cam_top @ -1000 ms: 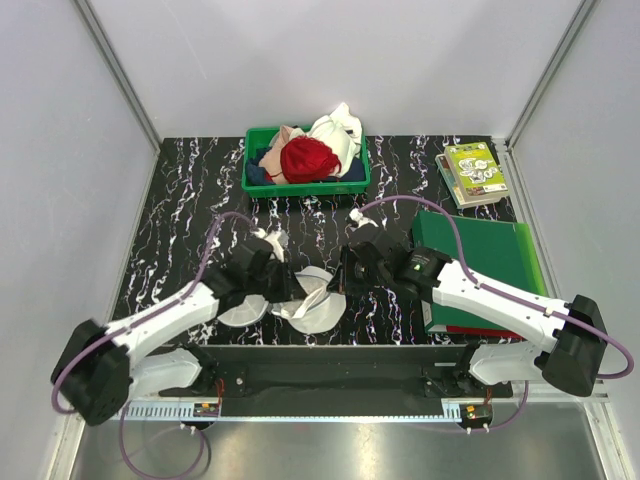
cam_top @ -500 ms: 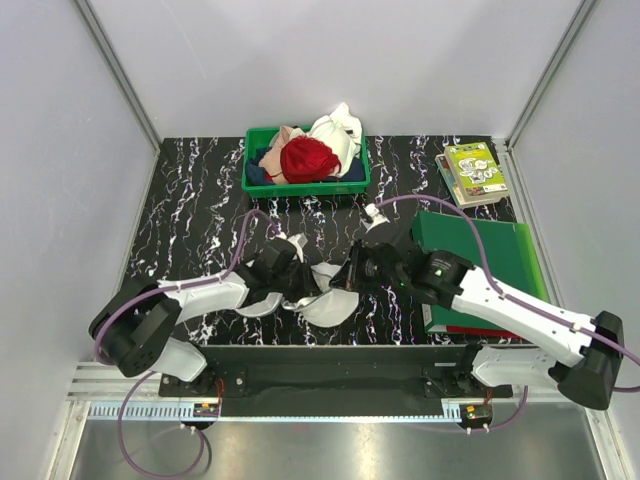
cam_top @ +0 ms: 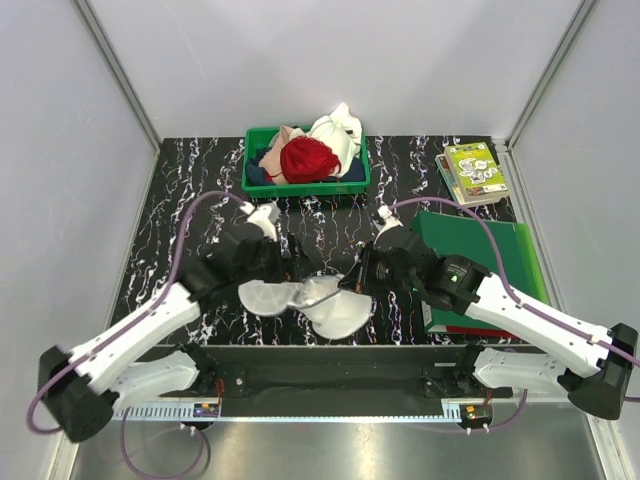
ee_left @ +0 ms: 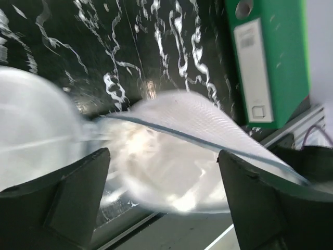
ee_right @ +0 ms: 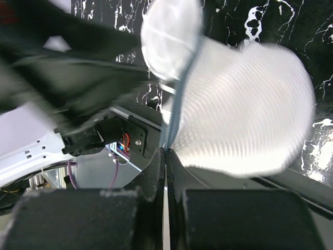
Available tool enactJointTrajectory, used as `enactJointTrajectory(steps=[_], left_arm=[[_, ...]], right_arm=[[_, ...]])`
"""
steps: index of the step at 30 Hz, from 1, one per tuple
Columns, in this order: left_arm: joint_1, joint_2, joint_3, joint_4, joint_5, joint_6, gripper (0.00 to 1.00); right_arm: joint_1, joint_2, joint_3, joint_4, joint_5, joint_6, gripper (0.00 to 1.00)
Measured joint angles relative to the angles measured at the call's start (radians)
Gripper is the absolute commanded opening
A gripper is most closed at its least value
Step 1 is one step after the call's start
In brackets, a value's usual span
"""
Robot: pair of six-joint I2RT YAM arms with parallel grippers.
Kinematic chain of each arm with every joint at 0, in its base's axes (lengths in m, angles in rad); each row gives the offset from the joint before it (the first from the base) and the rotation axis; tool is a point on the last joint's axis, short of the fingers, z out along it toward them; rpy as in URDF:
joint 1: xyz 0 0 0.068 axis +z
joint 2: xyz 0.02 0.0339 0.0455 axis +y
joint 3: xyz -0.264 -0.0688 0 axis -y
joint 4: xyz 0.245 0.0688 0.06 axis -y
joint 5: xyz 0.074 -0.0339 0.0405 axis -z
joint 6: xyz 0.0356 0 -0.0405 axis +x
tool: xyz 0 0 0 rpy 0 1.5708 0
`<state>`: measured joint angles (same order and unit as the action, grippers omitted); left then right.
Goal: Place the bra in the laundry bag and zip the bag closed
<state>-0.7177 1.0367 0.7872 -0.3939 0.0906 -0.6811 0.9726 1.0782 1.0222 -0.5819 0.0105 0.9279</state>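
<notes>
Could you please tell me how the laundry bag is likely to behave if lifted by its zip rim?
Probably light: the laundry bag is thin mesh, and the right fingers pinch only its zip rim. Its dome holds a rounded shape, so it seems springy rather than limp. The other half would likely swing loosely when lifted.

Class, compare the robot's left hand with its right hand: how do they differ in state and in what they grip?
The left hand is open, its fingers wide apart; the right hand is shut tight. The left hand grips nothing, with the laundry bag lying just beyond its fingers; the right hand pinches the bag's rim at the grey zip. Both are at the bag, one on each side of it.
</notes>
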Motion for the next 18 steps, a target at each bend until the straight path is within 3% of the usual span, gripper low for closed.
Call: enactJointTrajectory(steps=[5, 7, 11, 14, 18], left_arm=[[0.008, -0.197, 0.016, -0.164, -0.119, -0.072, 0.91], [0.019, -0.261, -0.026, -0.211, -0.148, -0.134, 0.84], [0.093, -0.376, -0.177, -0.28, -0.184, -0.271, 0.82], [0.177, -0.372, -0.247, -0.318, -0.182, -0.314, 0.82], [0.247, -0.253, -0.269, -0.309, -0.18, -0.322, 0.76]], right_arm=[[0.0, 0.0, -0.002, -0.004, 0.001, -0.005, 0.0], [-0.001, 0.0, -0.002, -0.006, 0.001, -0.006, 0.0], [-0.002, 0.0, -0.002, -0.007, 0.002, -0.008, 0.0], [-0.002, 0.0, -0.002, -0.007, 0.001, -0.008, 0.0], [-0.002, 0.0, -0.003, -0.007, 0.001, -0.008, 0.0]])
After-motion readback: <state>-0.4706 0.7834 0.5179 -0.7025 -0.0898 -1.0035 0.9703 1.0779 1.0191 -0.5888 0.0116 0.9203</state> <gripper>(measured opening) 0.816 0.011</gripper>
